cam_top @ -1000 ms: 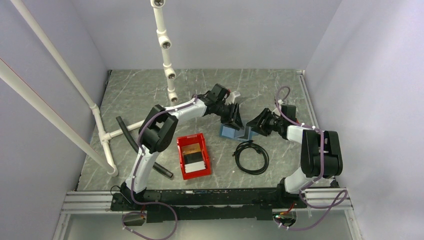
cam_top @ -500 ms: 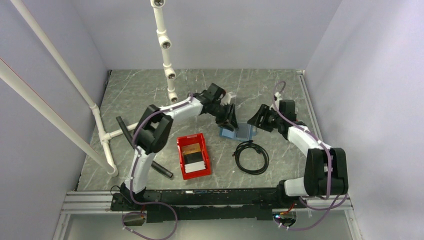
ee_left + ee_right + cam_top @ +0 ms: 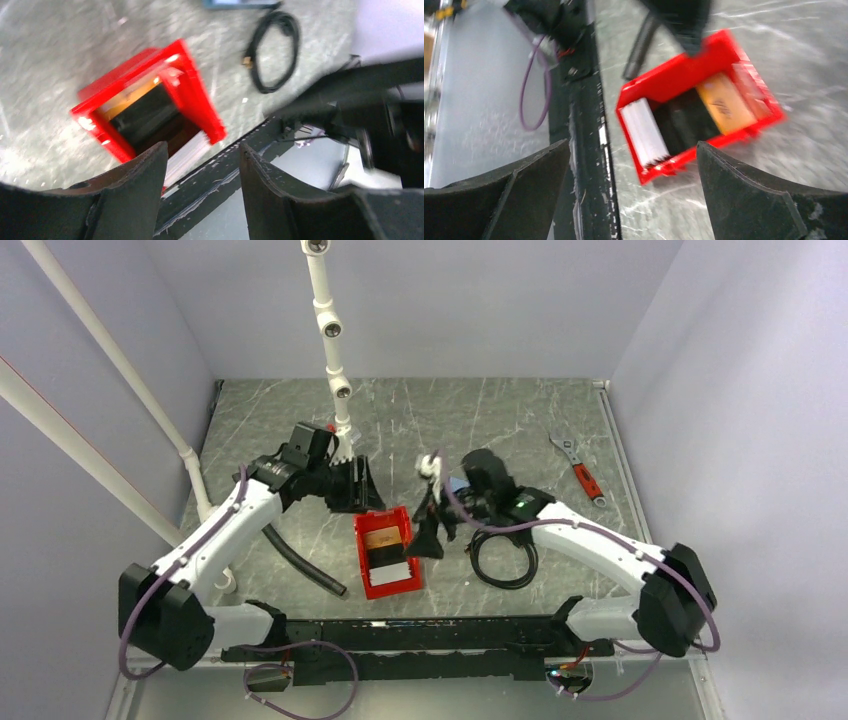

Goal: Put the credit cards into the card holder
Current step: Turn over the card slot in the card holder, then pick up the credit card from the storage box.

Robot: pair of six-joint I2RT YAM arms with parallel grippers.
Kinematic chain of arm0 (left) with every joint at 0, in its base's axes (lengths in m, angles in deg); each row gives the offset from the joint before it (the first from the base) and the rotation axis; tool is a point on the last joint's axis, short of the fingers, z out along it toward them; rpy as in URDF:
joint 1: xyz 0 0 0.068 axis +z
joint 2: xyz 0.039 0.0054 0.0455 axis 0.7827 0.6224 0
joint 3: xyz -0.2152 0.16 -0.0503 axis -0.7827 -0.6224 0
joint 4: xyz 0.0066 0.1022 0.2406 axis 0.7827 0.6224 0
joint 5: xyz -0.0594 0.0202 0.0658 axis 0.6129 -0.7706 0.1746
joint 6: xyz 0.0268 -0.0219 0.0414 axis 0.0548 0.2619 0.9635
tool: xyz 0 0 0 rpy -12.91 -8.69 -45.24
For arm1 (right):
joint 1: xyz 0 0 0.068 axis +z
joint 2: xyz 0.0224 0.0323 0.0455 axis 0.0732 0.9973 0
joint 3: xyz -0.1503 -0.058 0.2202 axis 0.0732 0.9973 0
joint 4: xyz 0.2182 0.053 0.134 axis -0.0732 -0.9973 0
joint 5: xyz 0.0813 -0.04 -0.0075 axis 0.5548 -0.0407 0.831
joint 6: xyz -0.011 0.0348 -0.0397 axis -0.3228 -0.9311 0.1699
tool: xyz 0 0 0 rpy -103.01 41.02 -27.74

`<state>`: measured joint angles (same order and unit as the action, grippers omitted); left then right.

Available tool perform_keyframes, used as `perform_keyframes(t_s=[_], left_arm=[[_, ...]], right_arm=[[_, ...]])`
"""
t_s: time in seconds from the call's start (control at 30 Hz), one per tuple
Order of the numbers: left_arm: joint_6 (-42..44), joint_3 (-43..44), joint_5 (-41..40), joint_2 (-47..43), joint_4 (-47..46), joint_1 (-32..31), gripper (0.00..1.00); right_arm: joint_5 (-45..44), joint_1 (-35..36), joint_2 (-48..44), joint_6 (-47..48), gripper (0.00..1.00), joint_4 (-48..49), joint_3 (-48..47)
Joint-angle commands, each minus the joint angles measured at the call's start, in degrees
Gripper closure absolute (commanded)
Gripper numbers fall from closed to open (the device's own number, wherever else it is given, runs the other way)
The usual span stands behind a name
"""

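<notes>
The credit cards lie in a red bin: an orange-gold card at its far end and a whitish stack at its near end. The right wrist view shows the stack and the orange card too. My left gripper hovers open and empty just beyond the bin's far left corner. Over the bin's right side, my right gripper is wide open and empty. Only a corner of the blue card holder shows behind the right arm; its edge also appears in the left wrist view.
A coiled black cable lies right of the bin. A red-handled wrench rests at the far right. A black hose lies left of the bin, near the white pipe frame. A jointed white pipe hangs at the back.
Both arms left the card holder and swung towards the red bin, the left arm pulling left. Both grippers opened wider. The wrench came into view.
</notes>
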<state>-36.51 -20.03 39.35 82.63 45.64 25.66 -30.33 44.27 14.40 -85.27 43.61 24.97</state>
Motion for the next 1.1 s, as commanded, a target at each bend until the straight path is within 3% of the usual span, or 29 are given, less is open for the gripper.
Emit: perform_keyframes(t_s=[0.0, 0.17, 0.4, 0.7, 1.07], left_arm=[[-2.25, -5.63, -4.49, 1.87, 1.94, 3.26, 0.41], [-4.48, -10.5, -3.83, 3.19, -1.07, 4.87, 0.39], [-5.1, -15.81, -2.49, 3.02, -6.15, 5.11, 0.46], [-3.4, -16.52, -5.54, 3.08, -6.43, 5.15, 0.53], [-3.31, -16.95, -6.11, 3.21, -6.9, 5.15, 0.54]], right_arm=[[1.06, 7.73, 5.15, 13.15, 0.0, 0.46, -1.86], [-3.2, 13.15, 15.28, 22.94, 0.0, -9.6, -11.38], [-3.94, 16.26, 27.03, 27.55, 0.0, -18.99, -20.78], [-6.58, 19.49, 34.19, 29.52, 0.04, -25.31, -25.11], [-5.36, 20.16, 34.84, 27.8, 0.09, -23.91, -23.57]])
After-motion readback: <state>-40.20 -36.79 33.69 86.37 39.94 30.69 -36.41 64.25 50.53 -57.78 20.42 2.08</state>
